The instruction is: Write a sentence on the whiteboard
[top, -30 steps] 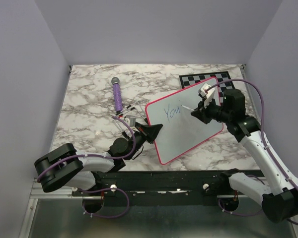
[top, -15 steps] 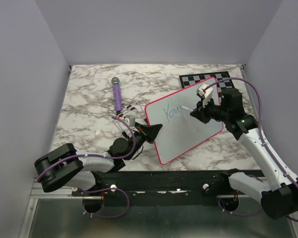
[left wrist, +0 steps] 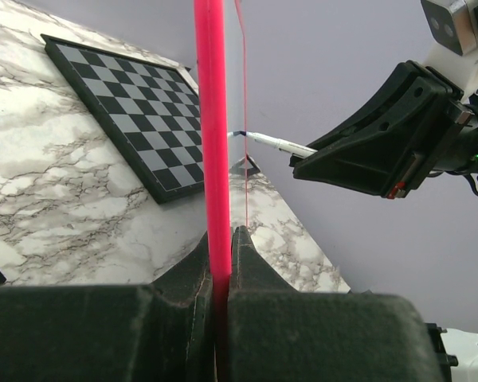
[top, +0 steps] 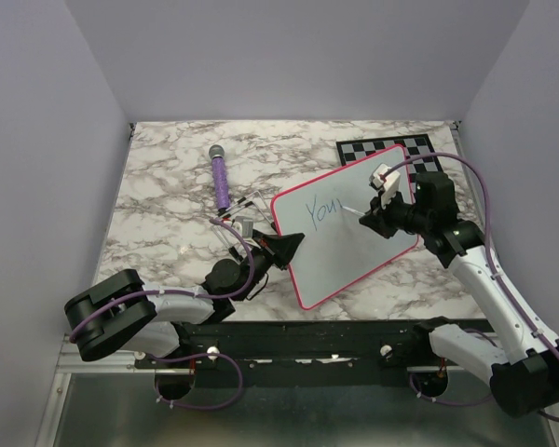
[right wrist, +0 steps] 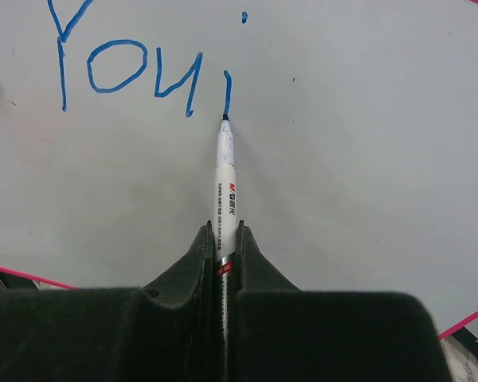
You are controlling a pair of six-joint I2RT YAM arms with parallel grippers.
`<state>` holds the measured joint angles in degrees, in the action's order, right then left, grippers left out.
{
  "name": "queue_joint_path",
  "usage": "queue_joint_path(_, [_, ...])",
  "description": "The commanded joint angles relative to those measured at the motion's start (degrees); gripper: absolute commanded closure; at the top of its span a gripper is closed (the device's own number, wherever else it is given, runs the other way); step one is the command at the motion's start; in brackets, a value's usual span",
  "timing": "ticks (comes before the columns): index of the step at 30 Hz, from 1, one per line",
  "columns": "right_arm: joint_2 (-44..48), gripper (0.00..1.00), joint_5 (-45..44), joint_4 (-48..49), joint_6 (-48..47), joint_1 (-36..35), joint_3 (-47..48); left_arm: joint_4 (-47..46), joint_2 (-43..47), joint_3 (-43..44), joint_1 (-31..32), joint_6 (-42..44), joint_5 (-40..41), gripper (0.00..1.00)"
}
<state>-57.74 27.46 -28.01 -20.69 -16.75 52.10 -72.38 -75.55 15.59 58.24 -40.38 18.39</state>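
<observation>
The raised whiteboard (top: 345,251) blocks the middle right. Left of it, the table (top: 158,242) is open around a purple microphone (top: 221,179).

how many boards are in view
2: the white pink-rimmed whiteboard, clamped at its edge by the left hand mid-table, and the grey-and-black checkered chessboard lying flat at the far right, partly behind it. No others show.

The whiteboard (top: 354,247) is smooth, faintly glossy white, with a bright pink plastic rim (left wrist: 210,119). The table (top: 168,200) looks like polished marble. The marker (right wrist: 225,179) is smooth white plastic. The right gripper (right wrist: 224,235) has matt black, grainy fingers (right wrist: 103,334). The chessboard (top: 368,149) looks matt.
</observation>
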Motion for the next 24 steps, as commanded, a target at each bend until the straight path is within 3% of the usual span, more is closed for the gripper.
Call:
queue_joint_path(1, [-0.8, 0.99, -2.6, -2.4, -0.8, 0.4, -0.5, 0.0, -0.2, -0.9, 0.3, 6.3, -0.9, 1.0])
queue_joint_path(17, [-4.8, 0.99, -4.7, -0.1, -0.4, 1.5, 7.5, -0.1, -0.3, -0.8, 0.3, 6.1, -1.2, 1.0])
queue_joint_path(24, [0.4, 0.99, -2.2, -0.8, 0.2, 1.7, 5.4, 0.7, 0.4, -1.0, 0.3, 6.5, -0.6, 1.0])
